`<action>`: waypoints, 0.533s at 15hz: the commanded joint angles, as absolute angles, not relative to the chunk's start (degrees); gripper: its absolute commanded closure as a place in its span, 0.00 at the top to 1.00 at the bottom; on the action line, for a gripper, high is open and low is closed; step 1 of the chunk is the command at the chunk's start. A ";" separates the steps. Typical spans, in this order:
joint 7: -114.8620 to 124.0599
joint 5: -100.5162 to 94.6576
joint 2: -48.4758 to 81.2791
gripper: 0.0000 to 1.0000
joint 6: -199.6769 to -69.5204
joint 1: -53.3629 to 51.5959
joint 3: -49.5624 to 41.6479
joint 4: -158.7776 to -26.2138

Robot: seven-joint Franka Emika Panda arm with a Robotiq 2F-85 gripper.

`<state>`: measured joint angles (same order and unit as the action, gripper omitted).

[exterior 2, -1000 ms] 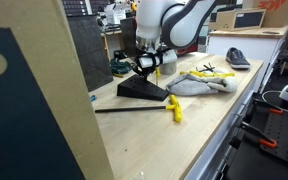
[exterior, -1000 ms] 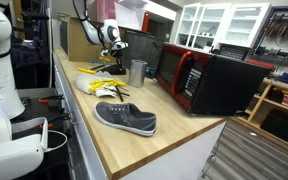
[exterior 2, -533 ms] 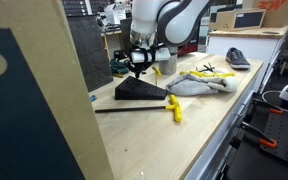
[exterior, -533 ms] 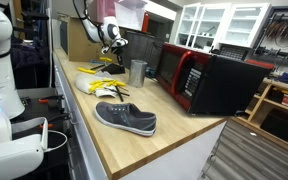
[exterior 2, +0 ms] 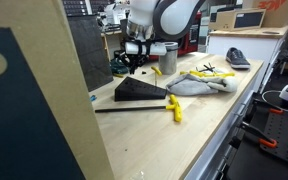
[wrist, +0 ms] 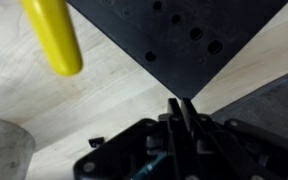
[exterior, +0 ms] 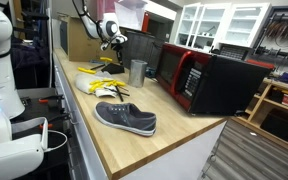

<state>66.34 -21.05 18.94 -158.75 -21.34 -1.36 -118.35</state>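
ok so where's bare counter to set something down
Bare wood lies between the grey shoe and the microwave, and past the shoe to the counter end. The strip between the yellow-handled tool and the counter edge is free too. Crowded: around the gloves, metal cup and black wedge near the gripper.

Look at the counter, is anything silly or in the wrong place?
Yes: a gray shoe lies on the wooden counter near the microwave, an odd spot for footwear. Gloves and a yellow-handled tool lie scattered too. Nothing looks spilled or broken.
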 commanded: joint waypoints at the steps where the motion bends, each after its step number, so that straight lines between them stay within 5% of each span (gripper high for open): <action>1: 64.71 -21.95 9.37 0.41 -154.75 -21.05 -1.77 -123.89; 8: 43.52 -20.61 -2.89 0.93 -138.17 -15.39 5.29 -128.06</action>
